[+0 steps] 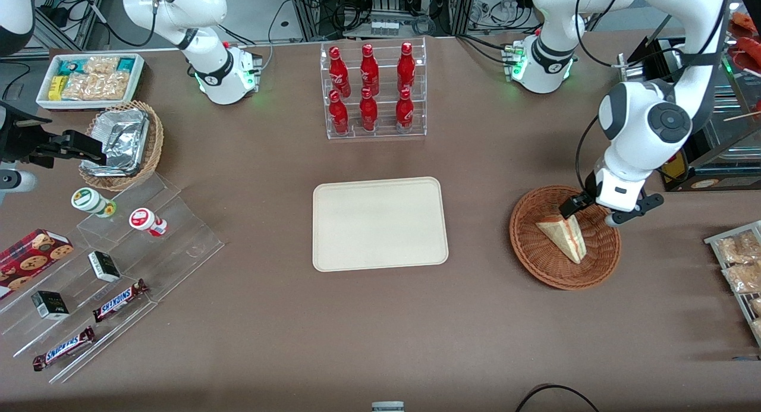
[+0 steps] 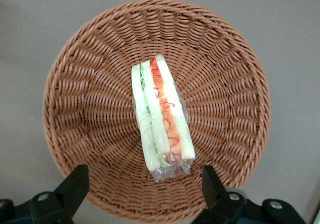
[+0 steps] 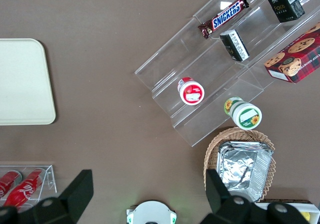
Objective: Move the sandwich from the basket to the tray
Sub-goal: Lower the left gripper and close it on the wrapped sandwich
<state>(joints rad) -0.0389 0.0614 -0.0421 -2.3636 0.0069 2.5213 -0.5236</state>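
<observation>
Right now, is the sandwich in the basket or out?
In: the sandwich lies in the basket, with the open gripper above it.

Rough woven wicker basket [image 2: 90, 109]; glossy clear-wrapped sandwich [image 2: 161, 116]; matt plastic tray [image 1: 379, 223]; matt black gripper [image 2: 145, 186].

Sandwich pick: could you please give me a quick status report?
End effector open, above the basket. Sandwich lying in the basket, not gripped. Tray bare; nothing blocking the path.

Brown table [image 1: 380, 329] being lit evenly from above, cables [image 1: 333, 8] and metal framing [image 1: 392, 2] lying along its rear edge
</observation>
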